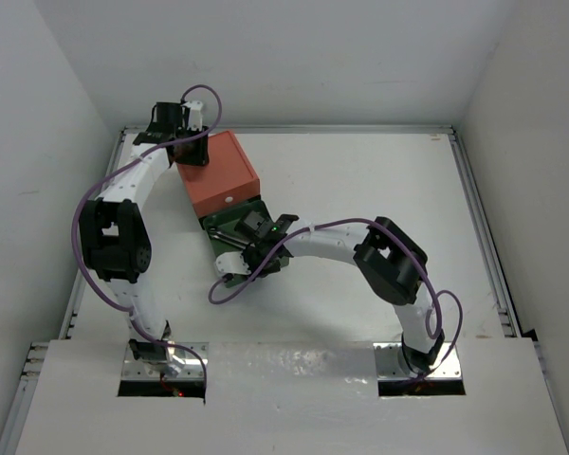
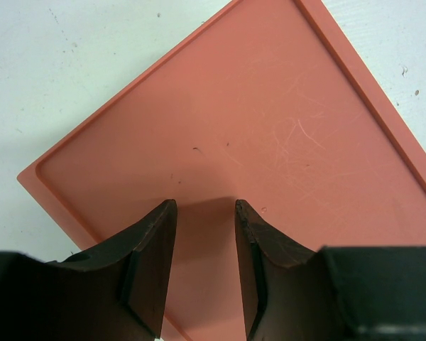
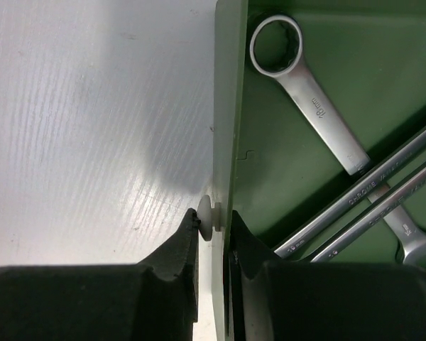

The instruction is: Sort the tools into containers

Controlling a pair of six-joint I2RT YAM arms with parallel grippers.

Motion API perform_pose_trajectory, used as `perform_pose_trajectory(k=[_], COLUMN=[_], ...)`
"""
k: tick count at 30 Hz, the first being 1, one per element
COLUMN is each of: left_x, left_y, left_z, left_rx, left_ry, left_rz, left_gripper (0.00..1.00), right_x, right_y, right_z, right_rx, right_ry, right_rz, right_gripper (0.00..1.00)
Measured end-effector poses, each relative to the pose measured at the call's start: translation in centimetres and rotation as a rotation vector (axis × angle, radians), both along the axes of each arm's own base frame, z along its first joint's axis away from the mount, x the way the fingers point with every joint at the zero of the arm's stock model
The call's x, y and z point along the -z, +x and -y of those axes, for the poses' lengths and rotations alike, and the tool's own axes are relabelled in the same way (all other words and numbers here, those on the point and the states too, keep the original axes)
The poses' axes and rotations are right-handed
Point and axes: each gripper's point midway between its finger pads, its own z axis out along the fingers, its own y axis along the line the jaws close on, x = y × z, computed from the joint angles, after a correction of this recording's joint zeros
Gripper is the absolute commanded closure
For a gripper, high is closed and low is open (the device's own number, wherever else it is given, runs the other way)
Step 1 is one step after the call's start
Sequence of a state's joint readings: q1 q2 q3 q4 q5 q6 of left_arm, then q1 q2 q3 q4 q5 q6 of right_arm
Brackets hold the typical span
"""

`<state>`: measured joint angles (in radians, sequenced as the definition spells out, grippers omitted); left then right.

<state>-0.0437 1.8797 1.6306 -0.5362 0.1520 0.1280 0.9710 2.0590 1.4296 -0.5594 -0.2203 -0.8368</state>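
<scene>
The orange-red box [image 1: 218, 175] stands at the back left; its flat top [image 2: 234, 121] fills the left wrist view. My left gripper [image 2: 206, 207] is open and empty over that top, near its edge [image 1: 192, 152]. The dark green lower drawer [image 1: 229, 224] is pulled out toward the front. My right gripper [image 3: 214, 220] is shut on the drawer's front wall [image 3: 226, 106], one finger outside against the white knob [image 3: 208, 217], the other inside. Silver wrenches lie in the drawer: one with a ring end [image 3: 309, 96] and two crossing it [image 3: 369, 193]. The hex key is out of view.
The white table [image 1: 360, 190] has raised metal rails at its left, back and right edges [image 1: 479, 218]. Purple cables [image 1: 223, 289] loop off both arms beside the drawer. Both arm bases sit at the near edge.
</scene>
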Motion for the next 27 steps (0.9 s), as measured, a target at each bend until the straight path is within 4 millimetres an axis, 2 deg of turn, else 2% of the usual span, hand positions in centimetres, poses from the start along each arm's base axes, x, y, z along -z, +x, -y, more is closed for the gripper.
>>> perform_pose_trajectory(k=[18,27], left_x=[0.0,0.0], left_y=[0.0,0.3], left_z=[0.0,0.0], left_rx=[0.001,0.003], left_ry=[-0.001,0.001], left_rz=[0.000,0.011], left_gripper=[0.64,0.64], right_x=[-0.5,-0.9], right_y=[0.8,1.3], right_z=[0.3,-0.4], right_rx=[-0.032,-0.007], right_ry=[-0.034,-0.027], right_rz=[0.041,0.048], right_gripper=[1.00,1.00])
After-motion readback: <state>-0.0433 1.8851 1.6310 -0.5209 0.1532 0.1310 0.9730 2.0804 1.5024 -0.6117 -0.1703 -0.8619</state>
